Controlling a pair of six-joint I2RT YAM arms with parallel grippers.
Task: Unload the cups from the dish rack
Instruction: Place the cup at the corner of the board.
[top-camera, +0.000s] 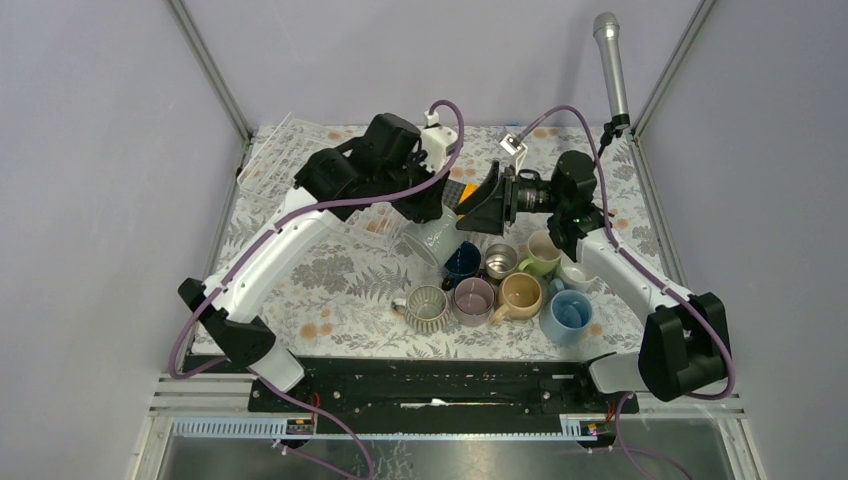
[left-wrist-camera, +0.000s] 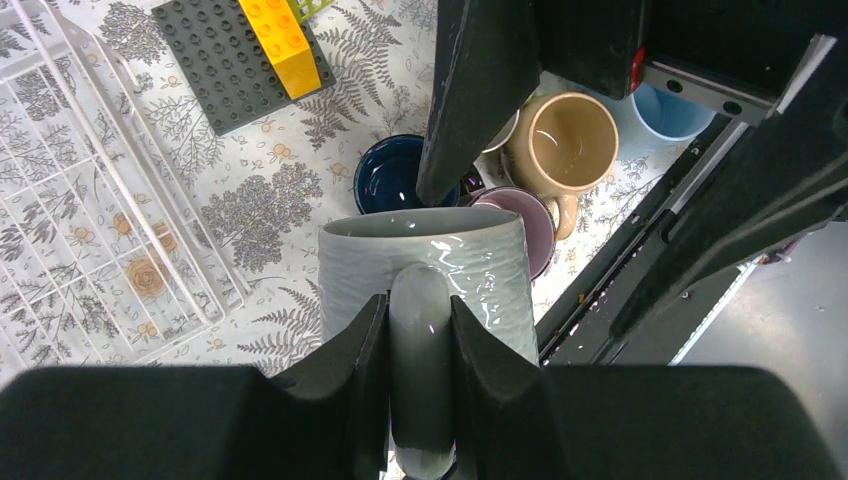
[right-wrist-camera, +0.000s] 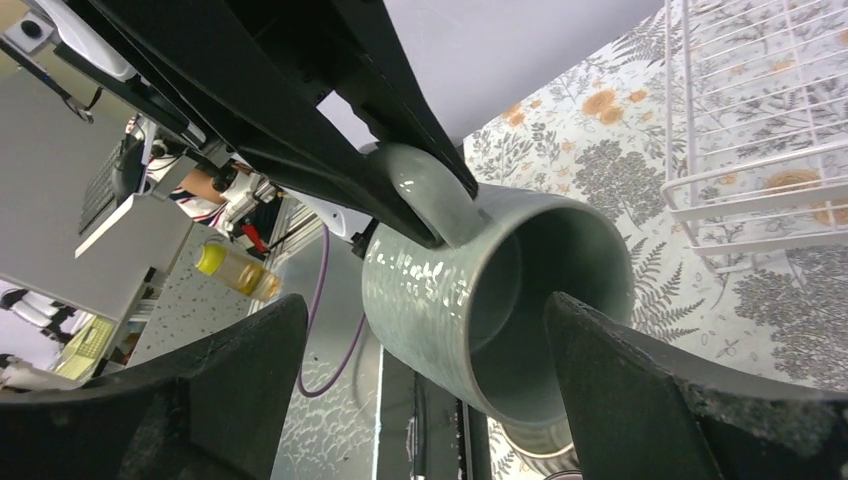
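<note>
The left fingers pinch the handle of a pale green ribbed mug, up in the air mid-frame, beside the clear wire dish rack. The right fingers are wide around it. Next, probably set it by the other mugs.

The mug is pale grey-green, the tablecloth fern-patterned

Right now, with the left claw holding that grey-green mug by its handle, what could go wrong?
1. The left claw pinches only the handle of the grey-green textured mug, which hangs tilted; it may swivel or slip.
2. The open right claw faces its mouth at close range; a bump could knock it loose.
3. The navy mug and mauve mug stand close below; lowering here may strike them.
</note>
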